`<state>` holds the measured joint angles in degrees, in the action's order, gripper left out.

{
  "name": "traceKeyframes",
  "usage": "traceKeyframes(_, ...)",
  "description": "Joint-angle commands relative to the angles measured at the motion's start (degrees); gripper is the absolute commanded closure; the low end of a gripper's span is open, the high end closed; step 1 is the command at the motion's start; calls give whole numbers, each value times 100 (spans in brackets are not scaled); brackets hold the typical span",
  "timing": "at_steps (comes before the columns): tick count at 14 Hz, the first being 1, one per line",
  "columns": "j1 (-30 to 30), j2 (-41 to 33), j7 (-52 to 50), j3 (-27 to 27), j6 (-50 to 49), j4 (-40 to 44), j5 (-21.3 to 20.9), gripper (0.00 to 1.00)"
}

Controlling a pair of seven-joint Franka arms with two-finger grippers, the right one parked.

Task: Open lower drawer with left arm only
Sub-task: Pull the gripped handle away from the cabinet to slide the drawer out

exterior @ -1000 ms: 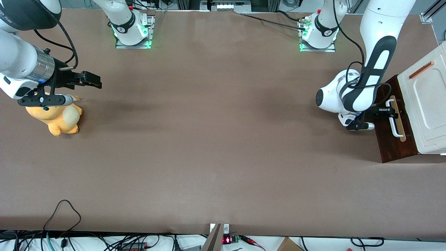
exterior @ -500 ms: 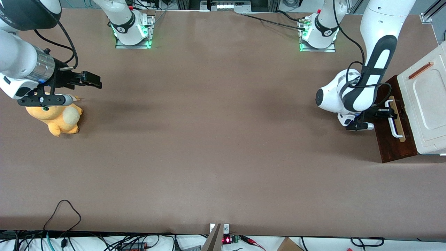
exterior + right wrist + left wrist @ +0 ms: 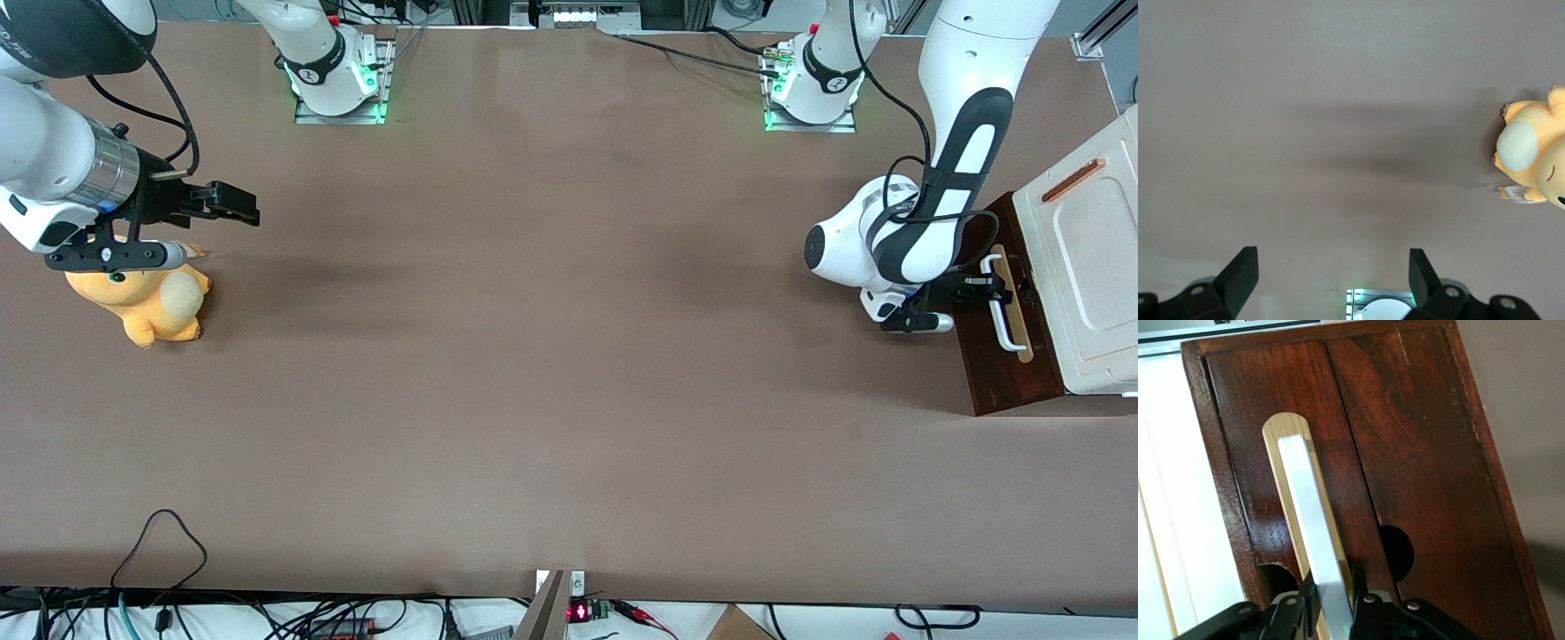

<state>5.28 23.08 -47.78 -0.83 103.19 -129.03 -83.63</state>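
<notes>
One bent left arm (image 3: 929, 213) reaches level, its hand (image 3: 1333, 603) clamped on the upper drawer (image 3: 1405, 453)'s white handle (image 3: 1308, 533).

Our gripper (image 3: 997, 286) clamped around the white handle (image 3: 1313, 540) of the upper drawer (image 3: 1009, 356), bare table (image 3: 551, 356) before the drawer front, plush toy (image 3: 151, 302) toward the parked arm's end, well apart.

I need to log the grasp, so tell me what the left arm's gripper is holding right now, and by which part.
The gripper is shut on the white bar handle of the upper drawer, gripping it near one end.
</notes>
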Motion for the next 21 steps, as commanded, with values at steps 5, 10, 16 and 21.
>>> traceKeyframes(5,315,-146,788,-207,176,388,128,100)
traceKeyframes(10,465,-146,1078,-401,167,572,391,100)
traceKeyframes(16,632,-128,1096,-585,176,713,619,100)
traceKeyframes(21,720,-128,1096,-735,114,889,734,100)
